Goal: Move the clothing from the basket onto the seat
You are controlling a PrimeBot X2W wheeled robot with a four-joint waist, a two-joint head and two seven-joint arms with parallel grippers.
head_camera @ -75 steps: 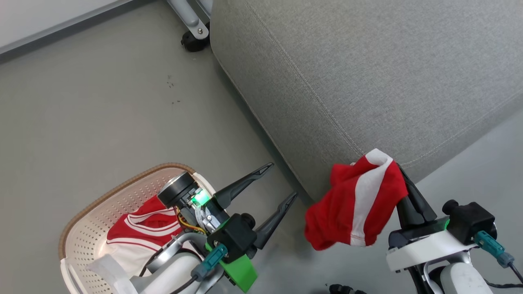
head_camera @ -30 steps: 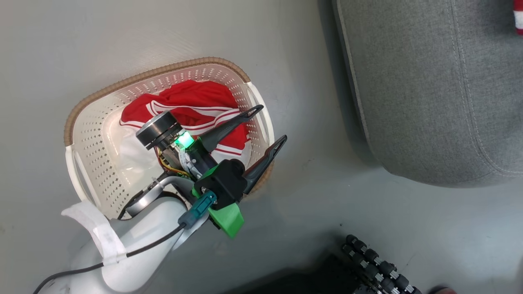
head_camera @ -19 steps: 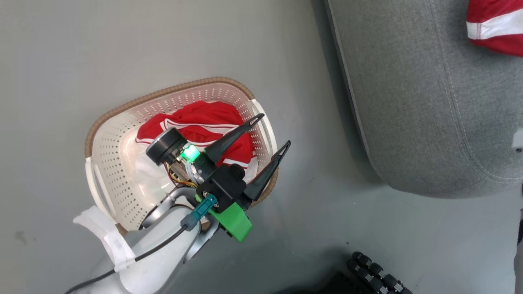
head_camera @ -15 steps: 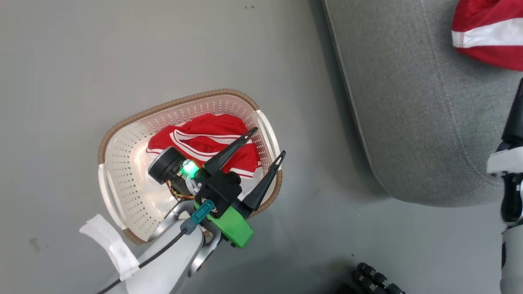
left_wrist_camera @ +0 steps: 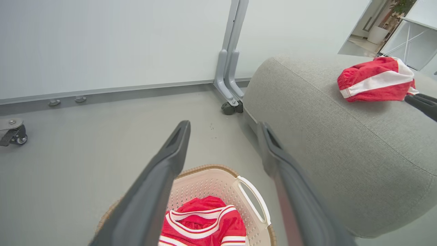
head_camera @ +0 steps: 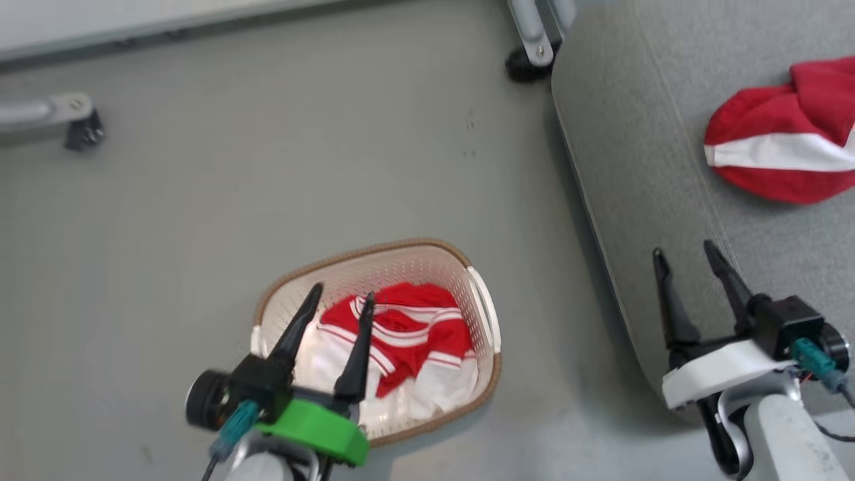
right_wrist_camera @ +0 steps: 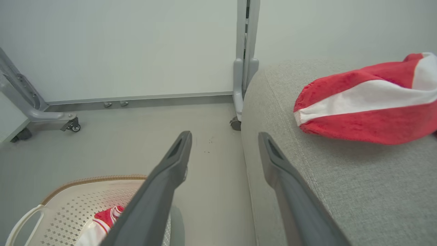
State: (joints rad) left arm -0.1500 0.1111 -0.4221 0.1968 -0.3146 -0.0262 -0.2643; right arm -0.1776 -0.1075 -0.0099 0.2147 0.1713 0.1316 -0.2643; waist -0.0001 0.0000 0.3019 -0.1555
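The left gripper (head_camera: 342,292) is hovering over the cream basket (head_camera: 374,248) on the grey floor (head_camera: 200,200), its two dark fingers spread moderately apart and holding nothing. A crumpled red-and-white garment (head_camera: 407,331) is lying in the basket's bottom, bunched toward the side nearer the seat (head_camera: 641,167). In the head view the fingers are crossing the garment's left part, and in the left wrist view the cloth is showing low between them, so it appears to be lying below and slightly ahead of the tips. The heap's long axis is running roughly across the line of the fingers, which looks to favour a straight descent onto its red middle. The right gripper (head_camera: 682,248) is poised at the seat's near edge, fingers likewise parted and empty, well apart from the basket, which makes the left arm plainly the nearer one for this pick. A second red garment (head_camera: 775,150) with a white band is resting on the seat beyond the right gripper.
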